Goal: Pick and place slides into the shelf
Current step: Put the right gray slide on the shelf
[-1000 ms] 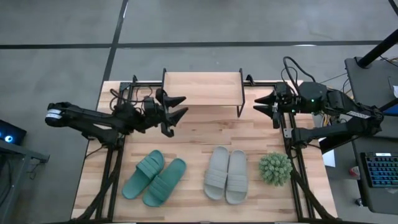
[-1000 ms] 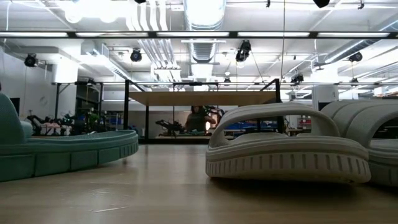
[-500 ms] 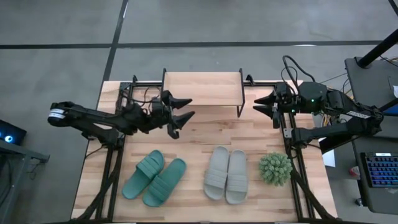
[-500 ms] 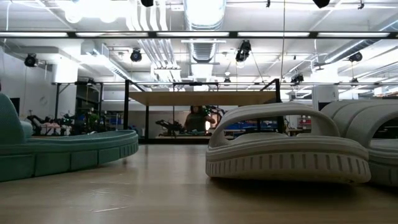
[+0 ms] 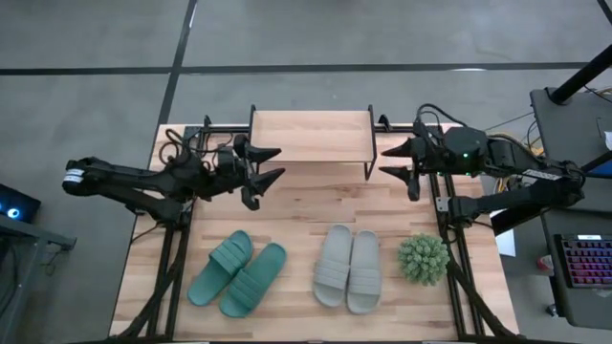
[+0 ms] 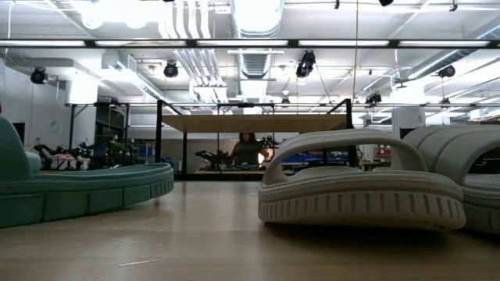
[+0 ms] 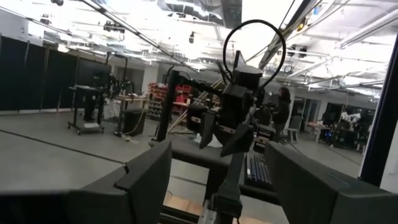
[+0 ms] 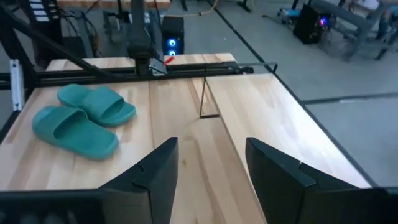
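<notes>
1. Left gripper (image 5: 266,162) was seen hovering beside the shelf's left end, fingers spread wide, nothing between them. Right gripper (image 5: 402,168) was seen at the shelf's right end, fingers (image 8: 155,171) parted, also empty.
2. All four slides were found untouched on the table (image 5: 296,205) near its front edge: teal pair (image 5: 238,272) at left, grey-white pair (image 5: 348,268) just right of centre. Each pair lay side by side, touching.
3. The shelf (image 5: 311,136) was found at the back of the table, well apart from the slides. No slide was on or under it.
4. Risk: since the slides in a pair touched, the neighbour could be dragged or knocked when one was gripped.
5. Risk: a strap or foam edge could be pinched off-centre, so the slide would likely swing or slip during the carry.
6. Risk: the spiky plant ball (image 5: 424,258) sat just beside the grey pair, so it could be bumped by the right arm.
7. Risk: both grippers were close to the shelf legs (image 8: 204,98); the light rack could be shoved or tipped by a careless swing.
8. Risk: an arm clash was judged possible if both reached for the middle at once.
</notes>
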Controlling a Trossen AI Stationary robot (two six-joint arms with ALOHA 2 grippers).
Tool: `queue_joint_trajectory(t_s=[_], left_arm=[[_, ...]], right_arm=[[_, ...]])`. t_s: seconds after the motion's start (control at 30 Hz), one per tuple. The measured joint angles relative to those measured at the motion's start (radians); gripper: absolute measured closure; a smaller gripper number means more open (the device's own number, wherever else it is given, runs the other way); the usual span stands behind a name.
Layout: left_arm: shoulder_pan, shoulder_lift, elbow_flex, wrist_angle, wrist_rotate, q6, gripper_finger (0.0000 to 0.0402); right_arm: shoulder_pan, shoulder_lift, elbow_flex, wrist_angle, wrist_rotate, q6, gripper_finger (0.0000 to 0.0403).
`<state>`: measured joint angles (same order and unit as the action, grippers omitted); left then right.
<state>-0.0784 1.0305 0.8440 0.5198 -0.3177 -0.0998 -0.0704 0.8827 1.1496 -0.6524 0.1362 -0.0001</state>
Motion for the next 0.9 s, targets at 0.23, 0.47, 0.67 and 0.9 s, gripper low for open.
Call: queue_joint_trajectory(t_s=[0.23,0.47,0.67,0.9], left_arm=[[0.000,0.008,0.000,-0.007,-0.001,0.000,0.0158],[0.000,0.030,-0.001,-0.007,-0.001,-0.001,0.0158],[0.000,0.034,-0.001,-0.006,-0.001,-0.001,0.0158],[0.000,0.034,-0.001,-0.005,-0.001,-0.001,0.0158]], right_arm=[[0.000,0.018,0.000,-0.027,0.003,0.051,0.0222],[0.000,0.016,0.000,-0.104,-0.041,0.149,0.0223],[0.000,0.018,0.000,-0.171,-0.087,0.185,0.0225],[0.000,0.019,0.000,-0.183,-0.084,0.184,0.0227]])
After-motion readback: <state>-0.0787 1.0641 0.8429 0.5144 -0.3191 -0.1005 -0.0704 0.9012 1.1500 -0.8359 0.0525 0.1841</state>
